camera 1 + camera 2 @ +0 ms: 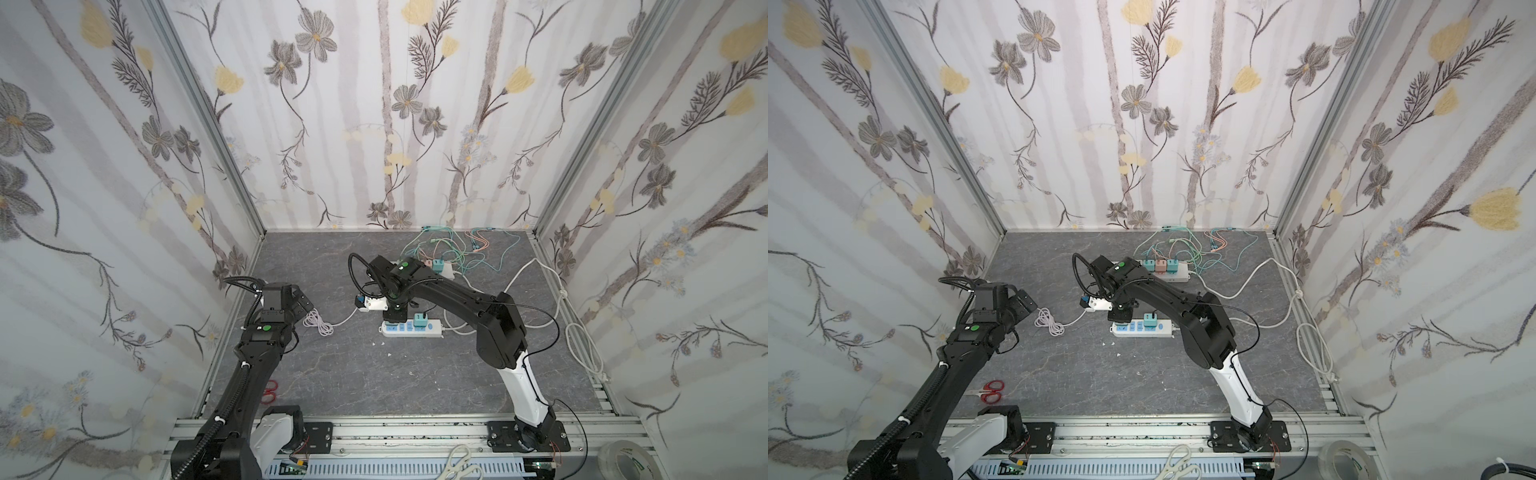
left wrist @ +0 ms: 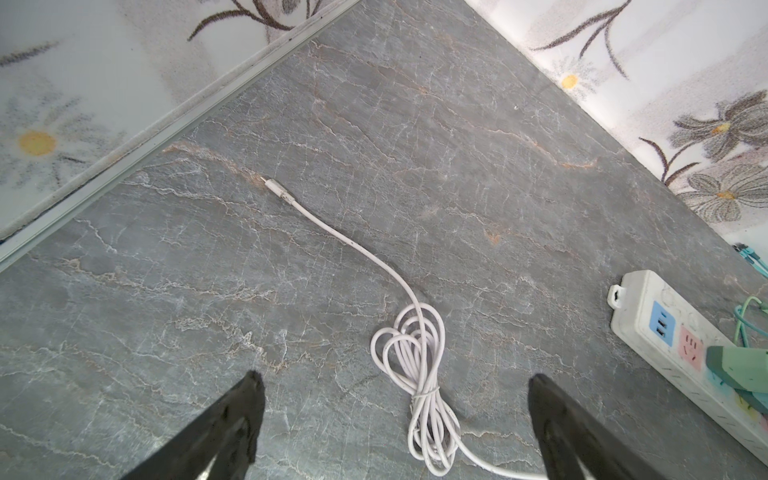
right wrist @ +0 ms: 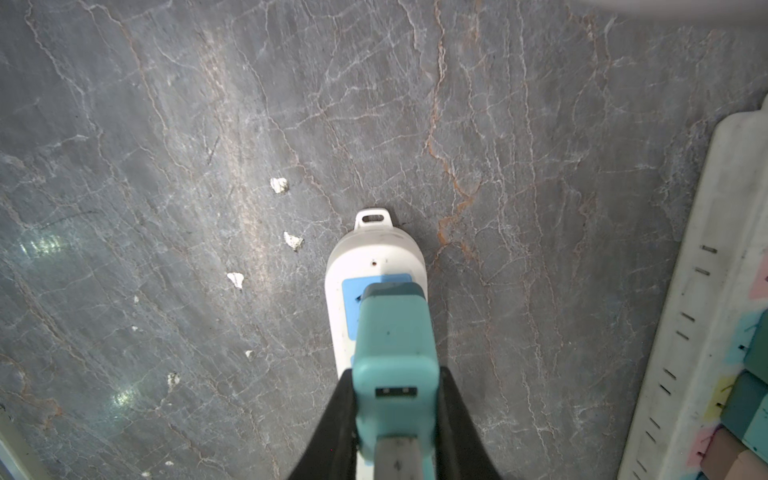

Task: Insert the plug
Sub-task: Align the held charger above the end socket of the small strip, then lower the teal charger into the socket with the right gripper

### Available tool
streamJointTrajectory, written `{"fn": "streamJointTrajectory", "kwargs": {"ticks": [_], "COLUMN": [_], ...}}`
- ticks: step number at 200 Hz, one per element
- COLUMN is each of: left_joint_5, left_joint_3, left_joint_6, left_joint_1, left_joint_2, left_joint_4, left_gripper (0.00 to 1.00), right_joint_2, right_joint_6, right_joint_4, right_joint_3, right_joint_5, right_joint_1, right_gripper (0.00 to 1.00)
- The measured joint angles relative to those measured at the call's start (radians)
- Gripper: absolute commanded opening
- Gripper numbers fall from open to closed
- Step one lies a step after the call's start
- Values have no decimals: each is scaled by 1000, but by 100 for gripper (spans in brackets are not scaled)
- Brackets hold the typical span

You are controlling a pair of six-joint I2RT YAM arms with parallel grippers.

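My right gripper (image 3: pixel 395 374) is shut on a teal plug (image 3: pixel 392 332) with a USB slot on its upper face. The plug stands over the blue socket panel at the end of the near white power strip (image 3: pixel 374 253). Its prongs are hidden, so I cannot tell how deep it sits. In both top views this gripper (image 1: pixel 395 318) (image 1: pixel 1121 316) hangs over the left end of that strip (image 1: pixel 432 329) (image 1: pixel 1163 328). My left gripper (image 2: pixel 395 378) (image 1: pixel 305 305) is open just above a coiled white cable (image 2: pixel 415 353) (image 1: pixel 318 324), touching nothing.
A second teal plug (image 1: pixel 420 320) sits in the near strip. A far strip (image 1: pixel 1179 272) holds several adapters with tangled coloured leads (image 1: pixel 449 245). White crumbs (image 3: pixel 279 185) lie beside the near strip. A white cord (image 1: pixel 582 345) runs along the right wall; red scissors (image 1: pixel 992 390) lie front left.
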State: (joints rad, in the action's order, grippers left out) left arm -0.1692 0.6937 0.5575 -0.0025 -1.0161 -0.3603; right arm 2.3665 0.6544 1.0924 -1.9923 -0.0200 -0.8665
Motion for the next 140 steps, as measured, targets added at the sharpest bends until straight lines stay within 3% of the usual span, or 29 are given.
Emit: {"fn": "streamJointTrajectory", "kwargs": {"ticks": [140], "left_joint_5": [5], "left_joint_3": [3], "left_joint_6": [-4], "left_joint_1": [0], "left_joint_2": [-32], "left_joint_4": [2], "left_gripper": [100], "right_joint_2": [48], "right_joint_6": [1], "right_joint_4": [-27], "right_joint_3": [27], "right_joint_5": [-44], "right_joint_1": [20], "right_gripper": [0]}}
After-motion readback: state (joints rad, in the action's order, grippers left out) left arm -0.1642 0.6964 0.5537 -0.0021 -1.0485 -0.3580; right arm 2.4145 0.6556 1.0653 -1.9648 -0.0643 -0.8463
